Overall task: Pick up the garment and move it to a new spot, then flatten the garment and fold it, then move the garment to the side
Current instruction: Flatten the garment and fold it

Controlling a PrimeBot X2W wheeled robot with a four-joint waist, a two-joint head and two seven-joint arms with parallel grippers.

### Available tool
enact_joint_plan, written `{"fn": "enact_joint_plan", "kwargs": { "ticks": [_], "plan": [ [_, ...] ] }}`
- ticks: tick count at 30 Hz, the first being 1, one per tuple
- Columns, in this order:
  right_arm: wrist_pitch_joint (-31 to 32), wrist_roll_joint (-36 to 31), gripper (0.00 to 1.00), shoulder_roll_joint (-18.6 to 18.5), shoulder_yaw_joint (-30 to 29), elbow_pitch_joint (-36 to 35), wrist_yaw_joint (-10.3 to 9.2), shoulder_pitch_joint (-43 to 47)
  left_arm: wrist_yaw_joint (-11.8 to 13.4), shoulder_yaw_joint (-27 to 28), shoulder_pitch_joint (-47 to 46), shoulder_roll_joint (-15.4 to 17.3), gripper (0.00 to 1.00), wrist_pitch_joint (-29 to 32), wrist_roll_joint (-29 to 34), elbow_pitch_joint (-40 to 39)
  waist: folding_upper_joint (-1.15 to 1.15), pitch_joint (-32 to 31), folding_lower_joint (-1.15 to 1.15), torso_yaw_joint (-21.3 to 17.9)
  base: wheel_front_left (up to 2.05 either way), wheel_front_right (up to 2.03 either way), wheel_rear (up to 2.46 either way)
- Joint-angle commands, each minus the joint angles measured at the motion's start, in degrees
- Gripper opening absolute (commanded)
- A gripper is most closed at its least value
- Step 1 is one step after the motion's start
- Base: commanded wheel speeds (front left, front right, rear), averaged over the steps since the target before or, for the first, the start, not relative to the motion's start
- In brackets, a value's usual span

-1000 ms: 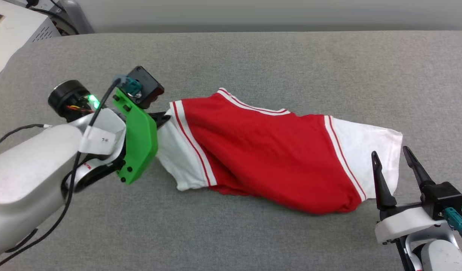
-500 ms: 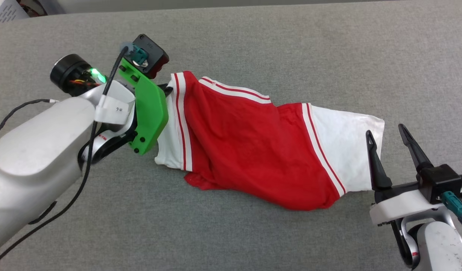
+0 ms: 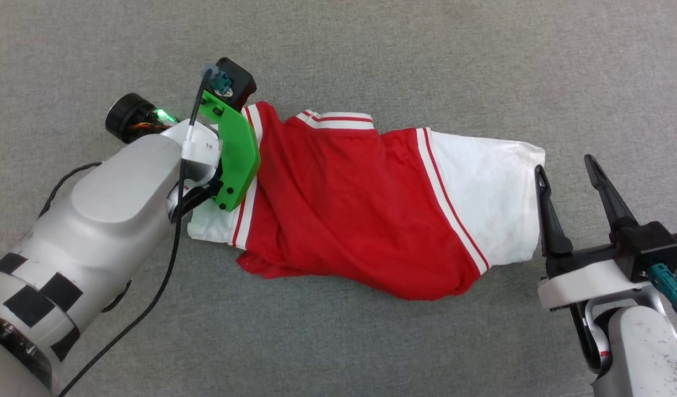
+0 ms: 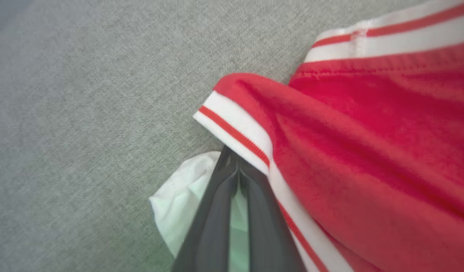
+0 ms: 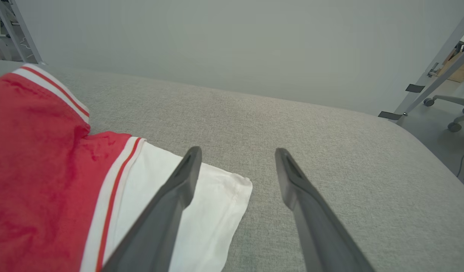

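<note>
The garment (image 3: 360, 204) lies bunched lengthwise on the grey surface (image 3: 371, 55), well short of its far edge. The left gripper (image 4: 234, 166) is clamped on the white sleeve at the garment's left end, just below the striped trim. The right gripper (image 3: 564, 164) stands with jaws wide apart at the opposite sleeve's hem, one finger above cloth and the other above bare surface.

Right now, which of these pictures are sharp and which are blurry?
Head view: sharp, evenly lit, faint shadow under the garment. Left wrist view: soft focus, the left gripper blurred, a greenish cast on the white cloth beside it. Right wrist view: somewhat soft, the open right gripper stretched by the wide lens.
</note>
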Motion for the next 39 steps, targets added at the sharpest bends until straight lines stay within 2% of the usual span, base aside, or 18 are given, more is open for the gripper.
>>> {"fn": "enact_joint_plan", "kwargs": {
  "ticks": [1, 2, 3, 7, 8, 12, 15, 20, 25, 29, 34, 39],
  "plan": [
    [-0.26, -0.47, 1.00, 0.04, -0.18, -0.33, -0.03, -0.78, -0.33, -0.77, 2.55, -0.90, 0.26, -1.35, -0.61, 1.56, 0.31, -0.55, 0.00, 0.52, 0.00, 0.00, 0.00],
    [-0.26, -0.54, 1.00, -0.07, -0.26, -0.31, -0.03, -0.69, -0.43, -0.70, 2.45, -1.09, 0.52, -3.08, -0.47, 2.06, 0.31, -0.91, 0.00, 0.79, 0.00, 0.00, 0.00],
    [-0.26, -0.61, 1.00, -0.23, -0.41, -0.34, -0.03, -0.60, -0.49, -0.44, 2.22, -1.12, 1.00, -5.26, -0.21, 2.36, 0.31, -1.36, 0.00, 1.10, 0.00, 0.00, 0.00],
    [-0.26, -0.80, 1.00, -1.13, -1.72, -0.47, -0.03, -0.26, -0.27, 0.61, 1.71, -0.60, 1.00, -13.55, 1.48, 2.09, 0.31, -3.79, 0.00, 2.55, 0.00, 0.00, 0.00],
    [-0.26, -1.03, 1.00, -2.43, -3.26, -0.64, -0.03, -0.16, 1.85, 2.27, 2.33, 0.45, 1.00, -21.01, 2.74, 1.26, 0.31, -6.25, 0.00, 3.91, 0.00, 0.00, 0.00],
    [-0.26, -0.74, 1.00, -5.22, -4.57, -0.01, -0.03, -0.85, 6.16, 4.61, 5.06, 2.42, 1.00, -28.88, 3.25, -1.63, 0.31, -9.26, 0.00, 5.62, 0.00, 0.00, 0.00],
    [-0.26, -0.59, 1.00, -8.29, -4.62, 0.91, -0.03, -2.52, 9.75, 6.80, 8.30, 4.33, 1.00, -32.20, 2.97, -5.09, 0.31, -10.97, 0.00, 6.65, 0.00, 0.00, 0.00],
    [1.38, 2.62, 1.00, -14.09, -1.90, 4.29, -0.03, -7.43, 17.48, 12.63, 15.91, 7.88, 1.00, -33.83, 4.13, -14.09, 0.31, -12.79, 0.00, 8.17, 0.00, 0.00, 0.00],
    [11.83, 9.23, 1.00, -21.04, 5.26, 5.80, -0.03, -11.99, 24.39, 21.60, 26.14, 9.08, 1.00, -33.89, 9.42, -26.07, 0.31, -13.55, 0.00, 9.90, 0.00, 0.00, 0.00],
    [23.07, 17.61, 1.00, -27.44, 11.49, 6.37, -0.03, -14.75, 28.06, 27.64, 33.71, 7.78, 1.00, -33.90, 14.75, -32.44, 0.31, -13.58, 0.00, 11.32, 0.00, 0.00, 0.00],
    [38.80, 29.15, 1.00, -35.27, 18.73, 6.34, -0.03, -17.13, 28.79, 32.86, 41.29, 4.48, 1.00, -33.90, 20.53, -36.17, 0.31, -13.05, 0.00, 12.89, 0.00, 0.00, 0.00],
    [53.52, 40.31, 1.00, -41.29, 24.95, 6.62, -0.03, -18.74, 27.05, 38.04, 46.15, 0.12, 1.00, -33.90, 25.18, -37.36, 0.31, -11.89, 0.00, 14.38, 0.00, 0.00, 0.00]
  ]
}}
